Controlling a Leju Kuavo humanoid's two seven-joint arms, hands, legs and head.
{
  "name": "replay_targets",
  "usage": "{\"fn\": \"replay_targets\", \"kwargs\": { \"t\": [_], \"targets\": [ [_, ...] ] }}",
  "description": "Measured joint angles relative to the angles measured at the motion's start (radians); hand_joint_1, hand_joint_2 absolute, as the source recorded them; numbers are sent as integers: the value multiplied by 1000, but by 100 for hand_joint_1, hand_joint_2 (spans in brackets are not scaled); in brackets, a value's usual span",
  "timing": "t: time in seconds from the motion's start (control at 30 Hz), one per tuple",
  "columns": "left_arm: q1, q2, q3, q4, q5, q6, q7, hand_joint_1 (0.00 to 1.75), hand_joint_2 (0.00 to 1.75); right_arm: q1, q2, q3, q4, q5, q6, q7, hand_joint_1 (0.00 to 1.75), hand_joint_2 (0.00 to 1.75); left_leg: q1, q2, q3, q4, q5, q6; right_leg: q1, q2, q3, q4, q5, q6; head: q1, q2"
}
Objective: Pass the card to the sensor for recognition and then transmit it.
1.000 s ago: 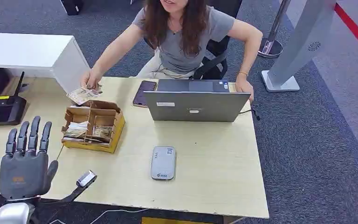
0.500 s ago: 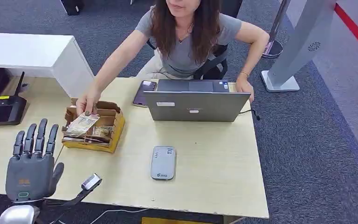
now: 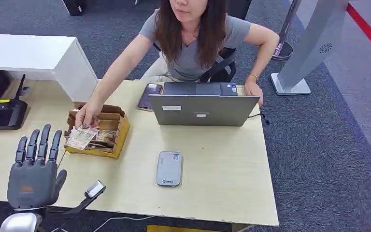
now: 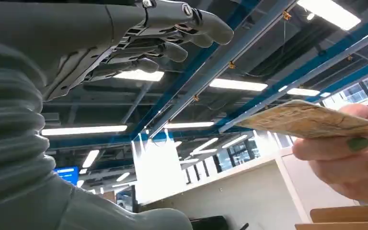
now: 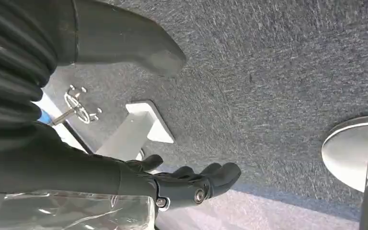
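Head view: your left hand [image 3: 33, 174] is raised over the near left part of the desk [image 3: 212, 183], back of the hand toward the camera, its fingers [image 3: 43, 142] straight, spread apart and holding nothing. Just beyond those fingers a person's hand [image 3: 88, 115] holds the card [image 3: 82, 137] (a worn, banknote-like printed slip) low over the near left corner of the divided cardboard box [image 3: 118, 128], which has more paper slips in its compartments; card and robot fingers are near one another but apart. In the left wrist view you see the same card [image 4: 311, 120] edge-on, pinched by the person's fingers [image 4: 345, 148], with your left hand's fingers [image 4: 191, 28] extended and no contact between them. The grey sensor [image 3: 169, 168], a flat rounded pad, lies near the desk's front edge, below the closed-back laptop [image 3: 204, 110] and well apart from the card. A dark phone [image 3: 149, 95] lies just left of the laptop, and a black device with an antenna [image 3: 2, 112] sits at the desk's far left. Your left wrist camera on its dark mount shows at the front edge beside your left hand. Your right hand [image 5: 182, 184] hangs over grey carpet [image 5: 278, 72] in the right wrist view, fingers loosely extended and empty.
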Motion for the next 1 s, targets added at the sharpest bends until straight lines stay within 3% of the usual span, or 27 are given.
{"fn": "replay_targets", "kwargs": {
  "t": [0.3,0.53,0.67,1.0],
  "targets": [
    [29,1,44,20,0,67,-35,0,175,0,0,0,7,10,13,-19,0,175,0,0,0,0,0,0,0,0,0,0,0,0,0,0],
    [35,12,57,33,0,72,-30,0,175,1,0,0,11,16,18,-26,0,175,0,0,0,0,0,0,0,0,0,0,0,0,0,0],
    [26,40,53,42,0,90,0,0,175,1,0,0,15,20,27,-35,0,175,0,0,0,0,0,0,0,0,0,0,0,0,0,0],
    [11,91,9,67,0,145,-14,0,175,2,1,0,20,33,32,-51,0,175,0,0,0,0,0,0,0,0,0,0,0,0,0,0]
  ]
}}
